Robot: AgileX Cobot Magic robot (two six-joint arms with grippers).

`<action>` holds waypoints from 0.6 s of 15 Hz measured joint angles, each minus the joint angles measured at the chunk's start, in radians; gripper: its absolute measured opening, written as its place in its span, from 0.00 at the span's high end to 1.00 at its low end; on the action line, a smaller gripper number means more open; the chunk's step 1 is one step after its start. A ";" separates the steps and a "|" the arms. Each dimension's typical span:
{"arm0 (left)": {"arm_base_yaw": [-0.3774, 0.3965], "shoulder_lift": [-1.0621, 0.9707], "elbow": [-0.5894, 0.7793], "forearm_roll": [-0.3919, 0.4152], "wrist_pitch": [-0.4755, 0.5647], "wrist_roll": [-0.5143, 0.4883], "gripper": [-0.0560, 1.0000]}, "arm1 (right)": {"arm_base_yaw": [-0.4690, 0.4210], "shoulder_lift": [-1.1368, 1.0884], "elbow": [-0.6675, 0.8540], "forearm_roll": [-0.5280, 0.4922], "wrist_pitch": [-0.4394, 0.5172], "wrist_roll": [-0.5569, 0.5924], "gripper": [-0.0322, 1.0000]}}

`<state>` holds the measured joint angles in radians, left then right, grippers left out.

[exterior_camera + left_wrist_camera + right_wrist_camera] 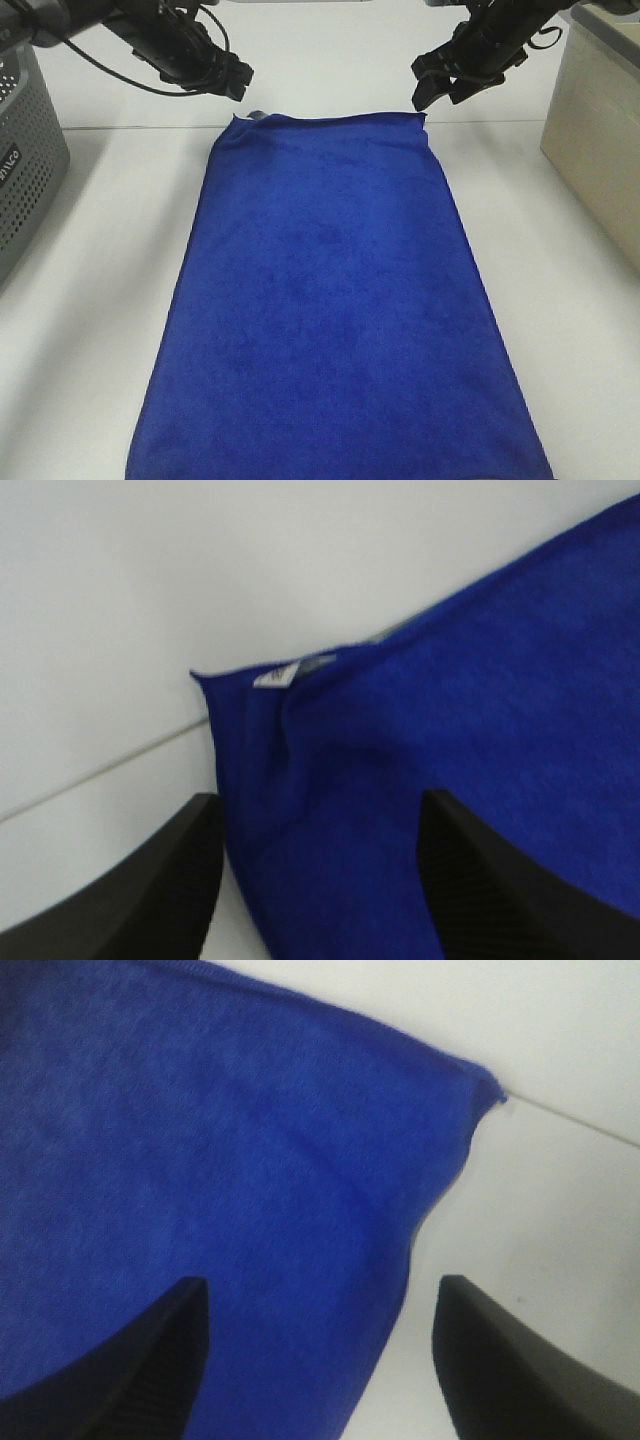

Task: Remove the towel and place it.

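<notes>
the blue towel [335, 310] lies spread flat on the white table [90, 250], its white tag [273, 677] at a far corner. above the far corners, the left gripper [232, 78] and right gripper [443, 88] hang released, holding nothing. a grey basket [25, 160] stands left.

- A lab-like test bench: a bare white surface [100, 300] with a seam across it.
- Two black robot arms overhang it; a grey perforated basket [25, 160] and a beige box [600, 130] flank it.
</notes>
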<state>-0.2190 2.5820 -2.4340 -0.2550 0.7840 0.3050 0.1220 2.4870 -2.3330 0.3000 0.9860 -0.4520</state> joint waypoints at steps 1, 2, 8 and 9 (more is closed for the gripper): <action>0.000 -0.034 0.000 0.044 0.083 -0.061 0.38 | 0.000 -0.029 0.000 -0.012 0.062 0.029 0.34; 0.000 -0.065 0.000 0.073 0.160 -0.107 0.34 | 0.000 -0.062 0.000 -0.024 0.117 0.074 0.31; 0.002 -0.246 0.000 0.163 0.420 -0.296 0.27 | 0.000 -0.291 0.000 -0.109 0.228 0.312 0.21; 0.008 -0.275 0.000 0.212 0.425 -0.331 0.27 | -0.004 -0.334 0.000 -0.136 0.229 0.350 0.21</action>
<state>-0.2110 2.3070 -2.4340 -0.0430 1.2090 -0.0260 0.1180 2.1530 -2.3330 0.1640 1.2150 -0.1020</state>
